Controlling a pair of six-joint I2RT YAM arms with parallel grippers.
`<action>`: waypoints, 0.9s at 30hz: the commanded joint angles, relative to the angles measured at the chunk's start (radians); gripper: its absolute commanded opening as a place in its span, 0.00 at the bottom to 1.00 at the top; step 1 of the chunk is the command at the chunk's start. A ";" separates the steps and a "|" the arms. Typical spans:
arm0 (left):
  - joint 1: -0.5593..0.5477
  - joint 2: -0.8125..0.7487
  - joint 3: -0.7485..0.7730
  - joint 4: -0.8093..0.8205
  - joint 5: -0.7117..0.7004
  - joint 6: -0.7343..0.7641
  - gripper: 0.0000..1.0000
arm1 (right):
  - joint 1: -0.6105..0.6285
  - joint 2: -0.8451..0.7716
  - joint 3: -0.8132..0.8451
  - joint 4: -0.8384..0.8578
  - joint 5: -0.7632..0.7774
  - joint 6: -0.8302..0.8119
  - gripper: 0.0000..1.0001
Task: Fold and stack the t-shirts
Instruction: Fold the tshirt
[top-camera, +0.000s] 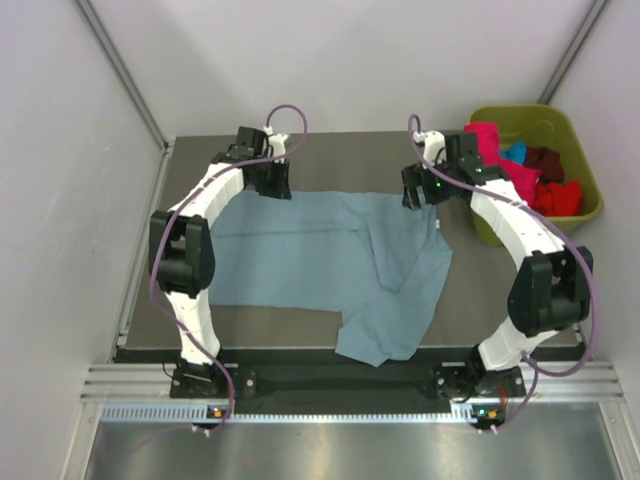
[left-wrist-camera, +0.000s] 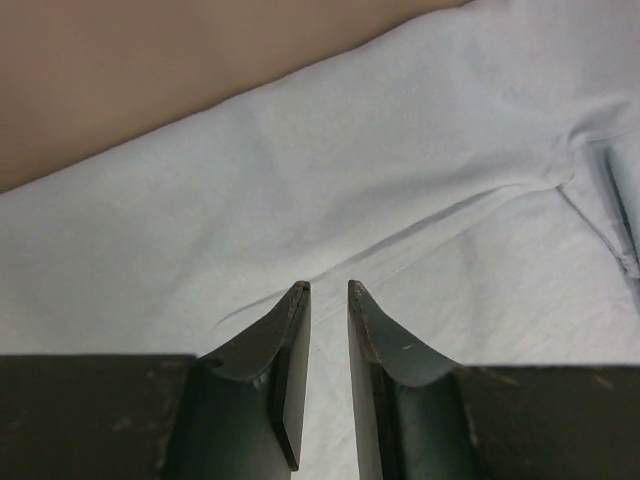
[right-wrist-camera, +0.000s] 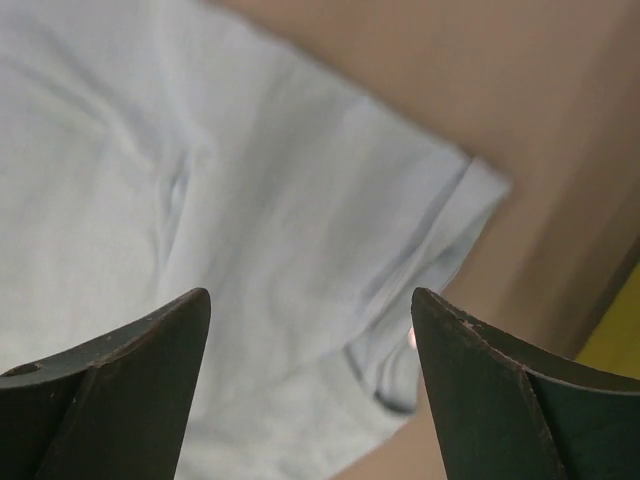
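Observation:
A large dusty grey-blue t-shirt lies spread on the table, its right part rumpled and hanging over the near edge. My left gripper hovers over its far left edge; in the left wrist view the gripper has only a narrow gap between its fingers, with nothing in it, above the cloth. My right gripper is wide open over the far right corner; the right wrist view shows a sleeve below it. Pink, turquoise, maroon and red tees lie in the bin.
The olive-green plastic bin stands on the table's far right corner, close to my right arm. Grey walls close in on the left and back. Bare table shows behind the shirt.

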 joint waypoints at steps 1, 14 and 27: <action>0.010 0.072 0.093 -0.073 0.050 0.019 0.27 | 0.005 0.117 0.102 0.042 0.040 -0.004 0.81; 0.034 0.167 0.130 -0.051 0.060 0.013 0.26 | -0.010 0.304 0.174 0.077 0.204 -0.079 0.60; 0.076 0.244 0.153 -0.057 0.068 0.001 0.26 | -0.004 0.397 0.219 0.093 0.299 -0.093 0.46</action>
